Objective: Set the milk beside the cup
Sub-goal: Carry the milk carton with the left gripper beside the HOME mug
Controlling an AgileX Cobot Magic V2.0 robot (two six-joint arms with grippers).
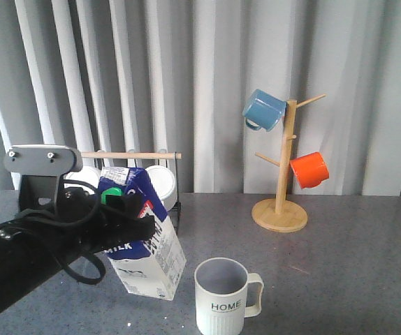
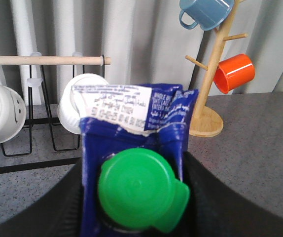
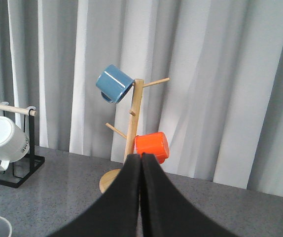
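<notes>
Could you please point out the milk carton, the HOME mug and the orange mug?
milk carton (image 1: 151,269), front view, white lower side panel.
HOME mug (image 1: 223,305), front view, ribbed wall at the lettering.
orange mug (image 1: 309,169), front view, outer side.

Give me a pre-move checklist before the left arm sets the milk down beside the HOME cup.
1. Grip: left end effector is shut on the milk near its cap: ok.
2. Carton upright: tilted, its base swung toward the cup: not ok.
3. Carton clear of the table: held above it: ok.
4. Landing spot left of the cup: bare in the front view: ok.
5. Right end effector: shut, empty, not seen near the cup: ok.
6. Cap sealed: cannot tell.
</notes>
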